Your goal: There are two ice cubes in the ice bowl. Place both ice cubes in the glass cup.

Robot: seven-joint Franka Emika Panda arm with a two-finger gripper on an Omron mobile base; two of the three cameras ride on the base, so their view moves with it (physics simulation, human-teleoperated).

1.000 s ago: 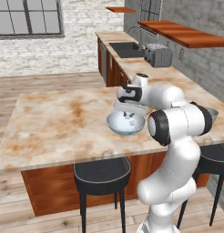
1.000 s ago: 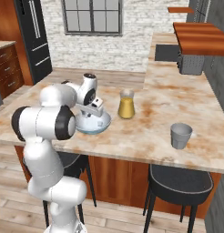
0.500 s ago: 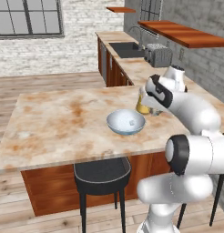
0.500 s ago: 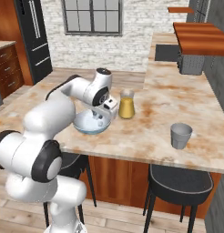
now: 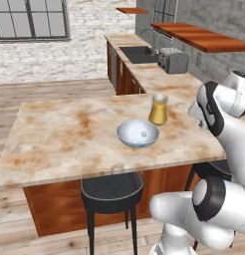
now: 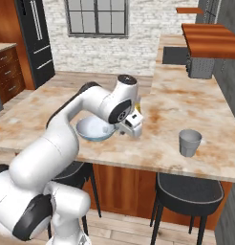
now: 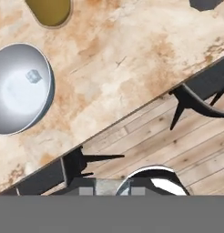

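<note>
Cup [image 6: 190, 142] stands right of bowl [image 6: 93, 129].

Glossy white rounded arm [image 6: 67, 129] segments join at dark grey rings; a blocky white claw [image 6: 133, 125] tips it.

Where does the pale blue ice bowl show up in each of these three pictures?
Left base view: the ice bowl sits mid-picture on the counter, just left of the vessel of amber liquid.
Right base view: the bowl is left of centre, partly behind the arm.
Hand view: the bowl is at the left edge, one ice cube inside.
Shared landmark: the amber vessel, at the hand view's top left.
</note>
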